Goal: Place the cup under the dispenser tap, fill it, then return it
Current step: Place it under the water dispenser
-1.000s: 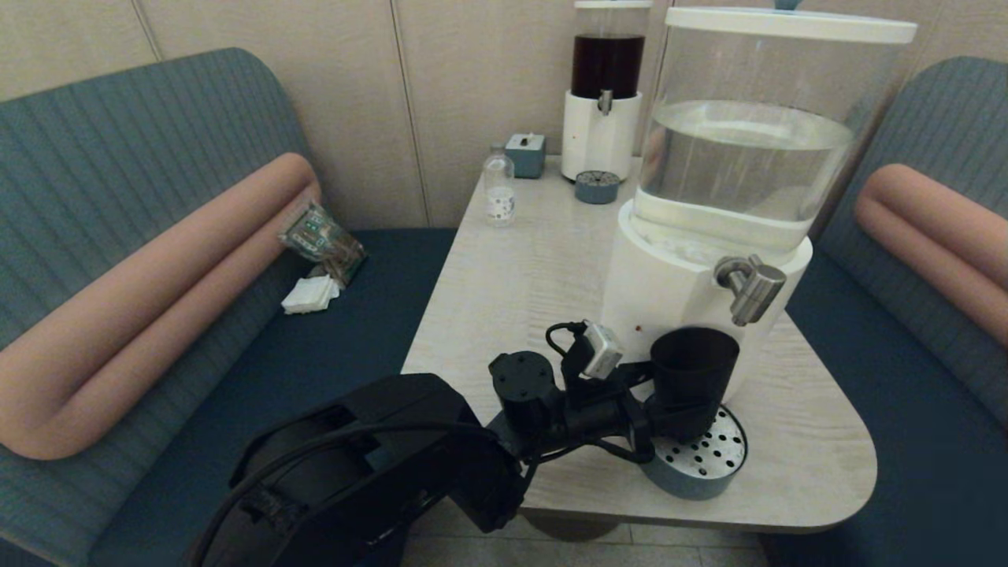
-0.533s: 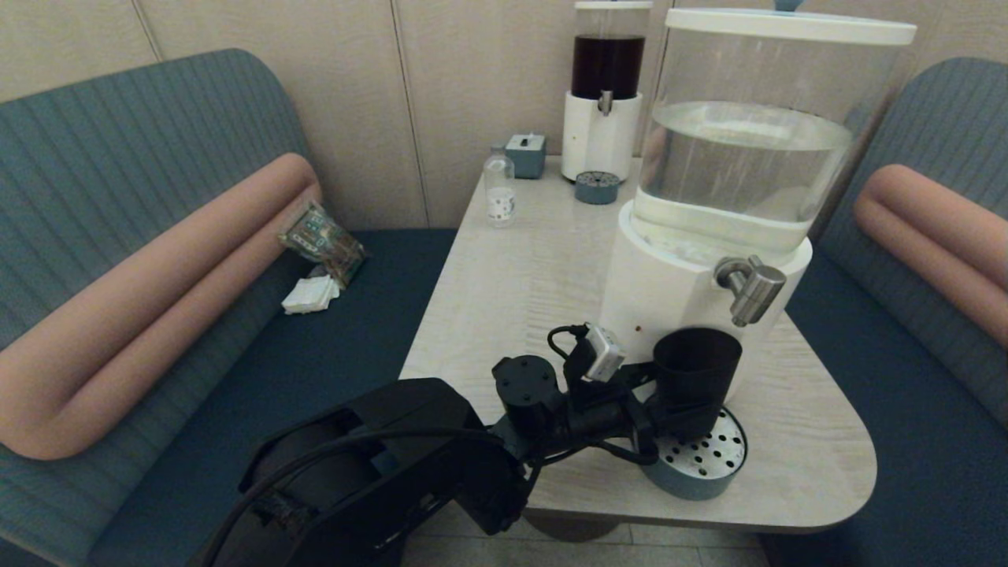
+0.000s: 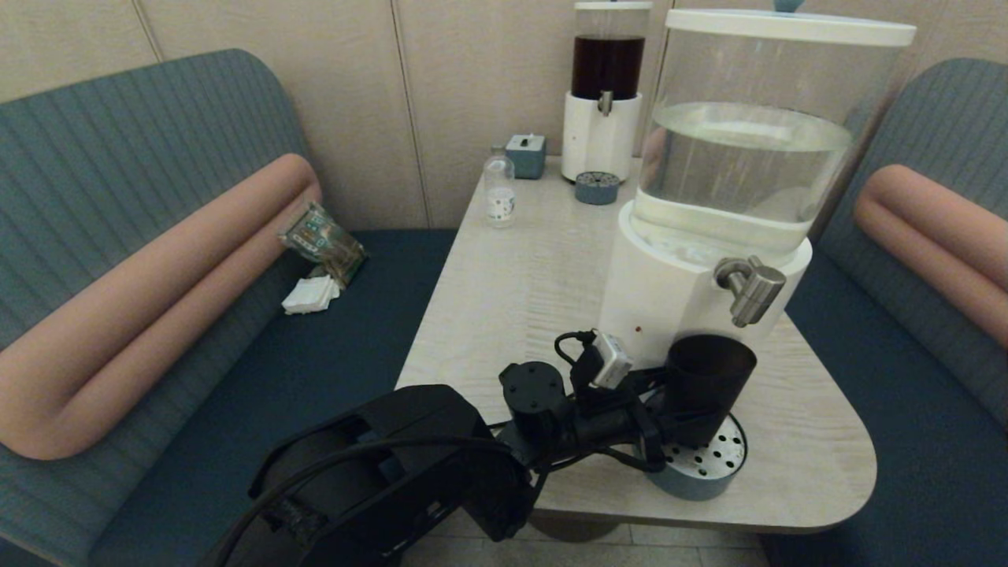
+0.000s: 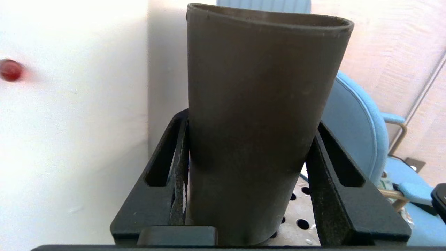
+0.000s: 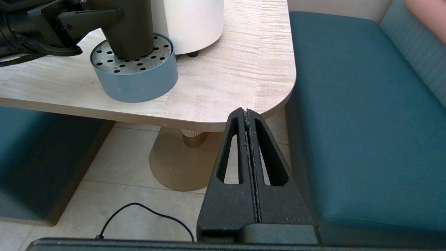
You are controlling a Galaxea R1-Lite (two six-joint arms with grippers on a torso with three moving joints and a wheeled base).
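While clamped between left gripper [image 4: 244, 181] fingers [image 4: 176, 174], black cup [image 3: 705, 386] stands upright on perforated drip tray [image 3: 709, 465], directly below steel tap [image 3: 748, 287] of white water dispenser [image 3: 669, 291]. Right gripper [image 5: 248, 115] parked low beside table [image 3: 512, 276] corner, fingers pressed together, empty.

Your head view is dim and soft; your left wrist view blows out white on the dispenser base [image 4: 69, 122].
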